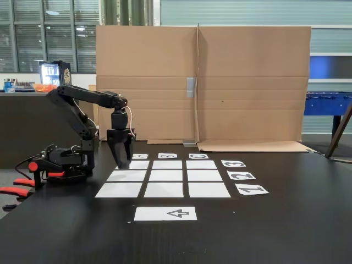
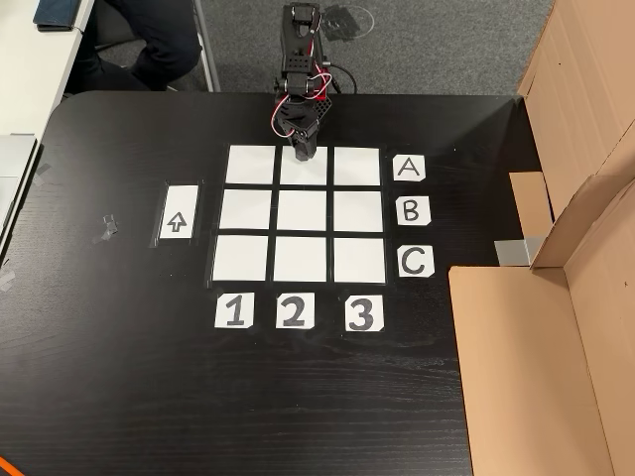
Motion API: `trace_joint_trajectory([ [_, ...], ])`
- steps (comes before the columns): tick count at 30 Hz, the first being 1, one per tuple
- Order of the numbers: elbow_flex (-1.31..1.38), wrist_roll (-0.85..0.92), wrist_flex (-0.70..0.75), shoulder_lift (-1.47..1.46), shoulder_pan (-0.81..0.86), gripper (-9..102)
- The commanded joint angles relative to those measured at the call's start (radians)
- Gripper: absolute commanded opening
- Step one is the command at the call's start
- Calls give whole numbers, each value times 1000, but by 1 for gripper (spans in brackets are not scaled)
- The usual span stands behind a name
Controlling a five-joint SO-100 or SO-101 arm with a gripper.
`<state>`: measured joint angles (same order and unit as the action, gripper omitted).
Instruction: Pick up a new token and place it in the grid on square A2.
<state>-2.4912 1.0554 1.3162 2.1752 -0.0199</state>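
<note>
Here I see the gripper pointing straight down over the grid, its tip at the top edge of square A2 in the other view. The fingers appear drawn narrow; whether they hold the token I cannot tell, as it is not distinguishable against the black arm. The arrow sheet lies just beside the grid on the black table, and cardboard panels stand behind.

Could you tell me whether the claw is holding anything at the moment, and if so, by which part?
Whether it is holding anything, and by which part, cannot be told. The claw points down over square A2 of the grid, its fingertips hiding whatever may be between them.
</note>
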Motion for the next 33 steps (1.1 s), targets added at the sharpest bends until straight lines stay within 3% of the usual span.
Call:
trace_joint_trajectory([
  [1,3,11,-9,-9,5,13],
  [33,9,23,-144,-216,17,13],
])
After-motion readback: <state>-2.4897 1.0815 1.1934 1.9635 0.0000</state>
